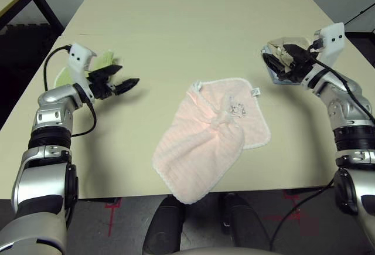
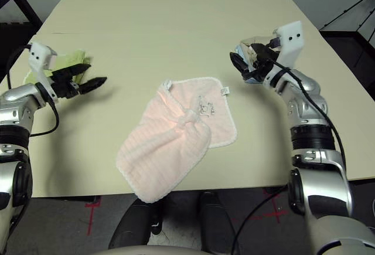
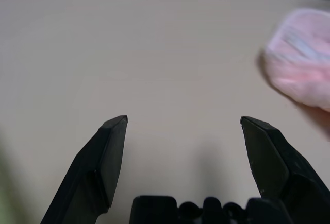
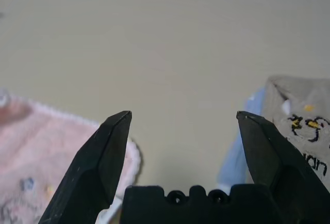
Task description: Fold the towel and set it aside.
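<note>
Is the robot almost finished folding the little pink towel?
Not yet. The small pale pink terry towel lies bunched and crooked in the middle of the beige table, not neatly folded and not set aside. Nothing is in hand: the left gripper and right gripper are open, apart from it. Folding and moving it remain.

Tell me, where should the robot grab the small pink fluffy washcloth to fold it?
Probably by the near corner of the small pale pink terry washcloth, which lies crumpled with a bunched knot at its middle, its lowest corner hanging just over the beige table edge. That loose edge offers fingers something to pinch. The open left gripper could come from its side; the open right gripper could take the flat corner by the white tag.
</note>
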`<state>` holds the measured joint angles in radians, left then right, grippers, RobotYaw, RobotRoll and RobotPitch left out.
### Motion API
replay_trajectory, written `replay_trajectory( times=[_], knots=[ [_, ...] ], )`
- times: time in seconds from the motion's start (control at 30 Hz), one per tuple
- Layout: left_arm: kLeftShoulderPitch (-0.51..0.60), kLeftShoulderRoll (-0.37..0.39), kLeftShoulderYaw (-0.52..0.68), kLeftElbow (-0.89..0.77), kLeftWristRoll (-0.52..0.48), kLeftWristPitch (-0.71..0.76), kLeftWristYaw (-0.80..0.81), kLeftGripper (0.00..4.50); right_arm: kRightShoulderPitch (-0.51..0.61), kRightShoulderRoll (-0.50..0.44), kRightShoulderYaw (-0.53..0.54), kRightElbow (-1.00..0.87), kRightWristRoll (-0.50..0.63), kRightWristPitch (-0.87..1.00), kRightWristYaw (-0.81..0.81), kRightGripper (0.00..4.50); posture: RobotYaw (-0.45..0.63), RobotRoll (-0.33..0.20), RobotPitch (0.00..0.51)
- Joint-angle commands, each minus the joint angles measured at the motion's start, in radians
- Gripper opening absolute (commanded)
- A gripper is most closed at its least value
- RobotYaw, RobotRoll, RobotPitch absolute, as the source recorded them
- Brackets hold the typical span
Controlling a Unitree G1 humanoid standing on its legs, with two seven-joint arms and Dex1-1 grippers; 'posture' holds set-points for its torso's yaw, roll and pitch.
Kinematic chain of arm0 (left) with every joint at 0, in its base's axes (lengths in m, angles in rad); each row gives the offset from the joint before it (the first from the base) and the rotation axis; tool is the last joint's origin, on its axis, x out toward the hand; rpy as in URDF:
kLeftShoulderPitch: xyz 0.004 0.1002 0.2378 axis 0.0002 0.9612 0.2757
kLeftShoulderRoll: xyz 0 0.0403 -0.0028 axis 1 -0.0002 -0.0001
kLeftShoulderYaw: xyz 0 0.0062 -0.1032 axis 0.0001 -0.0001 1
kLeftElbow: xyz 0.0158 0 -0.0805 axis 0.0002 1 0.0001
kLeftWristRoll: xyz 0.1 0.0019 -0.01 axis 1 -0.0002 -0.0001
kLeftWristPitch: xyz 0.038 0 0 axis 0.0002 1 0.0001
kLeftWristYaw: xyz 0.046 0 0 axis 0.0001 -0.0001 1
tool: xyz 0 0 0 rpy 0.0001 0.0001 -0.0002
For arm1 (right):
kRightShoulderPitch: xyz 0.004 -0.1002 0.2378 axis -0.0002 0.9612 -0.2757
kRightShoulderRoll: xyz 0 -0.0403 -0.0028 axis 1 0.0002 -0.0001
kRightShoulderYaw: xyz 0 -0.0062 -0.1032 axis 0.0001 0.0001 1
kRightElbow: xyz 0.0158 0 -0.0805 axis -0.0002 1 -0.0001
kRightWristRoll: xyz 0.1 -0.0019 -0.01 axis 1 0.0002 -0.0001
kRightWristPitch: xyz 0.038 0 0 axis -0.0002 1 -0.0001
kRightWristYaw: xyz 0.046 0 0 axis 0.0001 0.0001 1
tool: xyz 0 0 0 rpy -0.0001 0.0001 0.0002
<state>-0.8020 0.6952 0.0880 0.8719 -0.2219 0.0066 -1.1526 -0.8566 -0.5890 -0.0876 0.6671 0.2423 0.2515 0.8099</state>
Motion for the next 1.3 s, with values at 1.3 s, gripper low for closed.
replay_trajectory(
  times=[1.3],
  knots=[
    [0.042,0.044,-0.016,-0.192,-0.101,-0.011,-0.435,4.46,-0.450,0.046,0.252,0.587,-0.407,-0.044,0.365,4.46,0.10,0.000,0.234]
  ],
)
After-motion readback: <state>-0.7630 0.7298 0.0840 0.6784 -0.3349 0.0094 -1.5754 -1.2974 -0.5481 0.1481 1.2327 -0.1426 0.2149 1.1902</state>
